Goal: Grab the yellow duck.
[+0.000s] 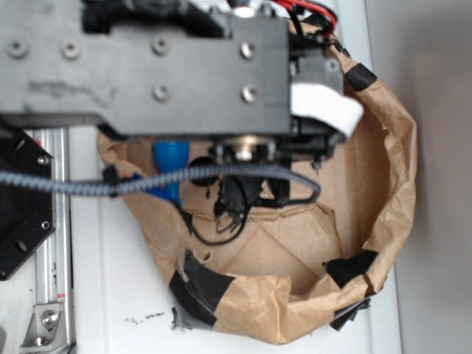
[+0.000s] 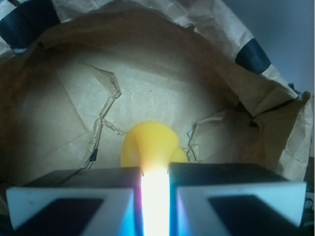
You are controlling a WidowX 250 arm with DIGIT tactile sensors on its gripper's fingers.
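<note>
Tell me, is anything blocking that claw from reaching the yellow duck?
Nothing visible does. In the wrist view the yellow duck sits right at the end effector, partly in the narrow gap between its fingers, on the floor of the paper bag.

Table top (image 1: pixel 103 280): pale, off-white, smooth, running from 6 to 9 o'clock in the exterior view.
Specks: a few dark crumbs on the table near 7 o'clock.
Metal rail (image 1: pixel 53 243): silver extrusion along the left edge, at 8 o'clock, with a bracket and screw at its lower end.
Right side (image 1: pixel 439 184): plain grey surface at 3 o'clock, soft shadow falling across it.
Upper right, wrist view (image 2: pixel 280 24): flat bluish-grey backdrop at 1 o'clock, featureless.
Light: bright and diffuse from above, washing out pale surfaces; colours lean cool.
</note>
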